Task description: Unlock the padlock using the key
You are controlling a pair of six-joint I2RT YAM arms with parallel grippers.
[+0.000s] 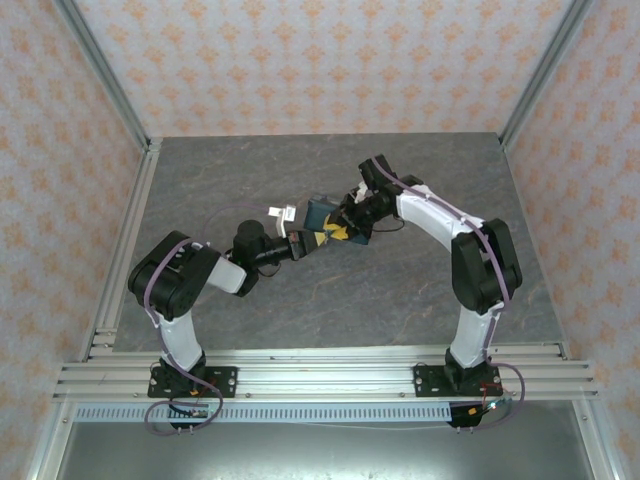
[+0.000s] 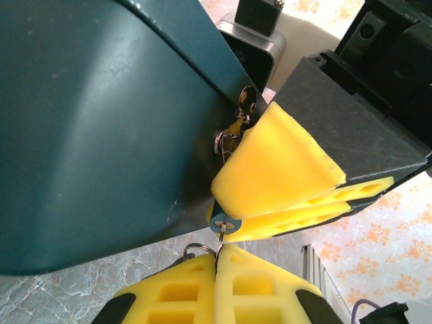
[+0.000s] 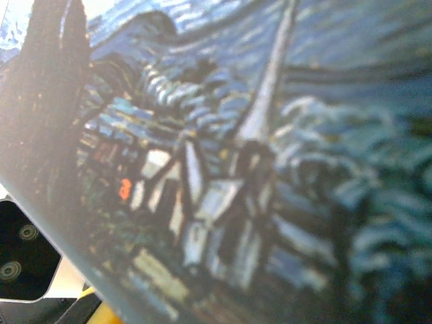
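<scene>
- Where the two arms meet above the middle of the grey table point(image 1: 200, 190), in the top view, the left gripper point(image 1: 316, 242) and the right gripper point(image 1: 340, 232) stand tip to tip. They are just beside the dark-blue tin box point(image 1: 322, 210). What lies between the tips is too small to tell.
- In the left wrist view the left gripper point(image 2: 217, 270) has its yellow pads pressed together on the key point(image 2: 220, 241), a thin metal shaft that rises from between them. The key ring point(image 2: 196, 250) shows just to the left of the shaft.
- Directly above it, the padlock point(image 2: 225, 224), a tiny teal-blue piece, sits at the tips of the right gripper point(image 2: 219, 216). The jaws of this gripper are almost closed and pinch the padlock. The key reaches its lower side.
- The tin box point(image 2: 101, 135) is at the left, with a small metal latch point(image 2: 233, 135) on its edge, close to the upper right pad.
- In the right wrist view the painted face of the tin box point(image 3: 236, 169) is very near and blurred. I cannot tell the state of the jaws here.
</scene>
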